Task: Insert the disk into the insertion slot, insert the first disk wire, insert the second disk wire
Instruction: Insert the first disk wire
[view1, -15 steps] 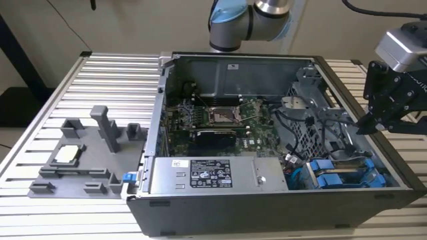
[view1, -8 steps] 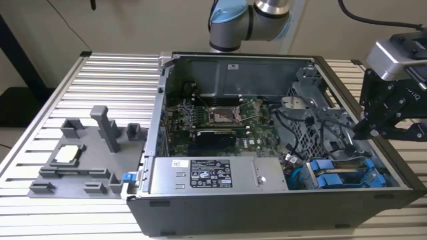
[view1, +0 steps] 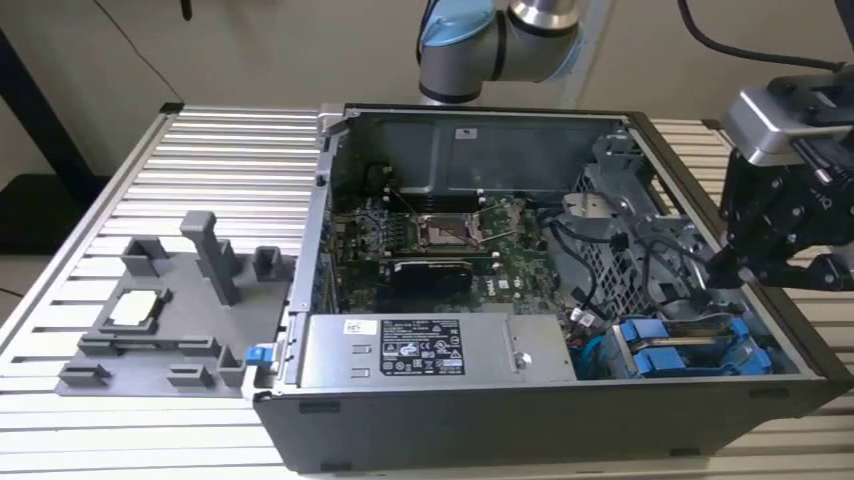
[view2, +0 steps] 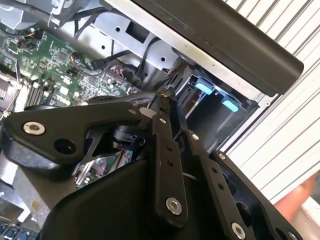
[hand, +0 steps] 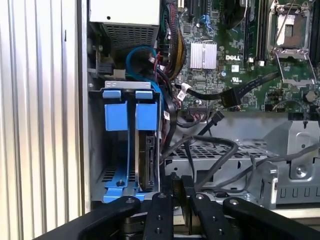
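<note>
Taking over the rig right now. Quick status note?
Hand: nearly shut, most likely holding something thin, hovering over the case edge beside the drive bay.
Disk: in its blue carrier, sitting in the insertion slot.
Done: disk insertion, by the look of it.
Left: both disk wires. Two black cable ends lie loose over the motherboard, not plugged into the disk.

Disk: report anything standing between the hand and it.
Nothing visible does. In the first wrist view the hand hovers near the disk, which sits in the insertion slot; black cables loop to one side, not between.
</note>
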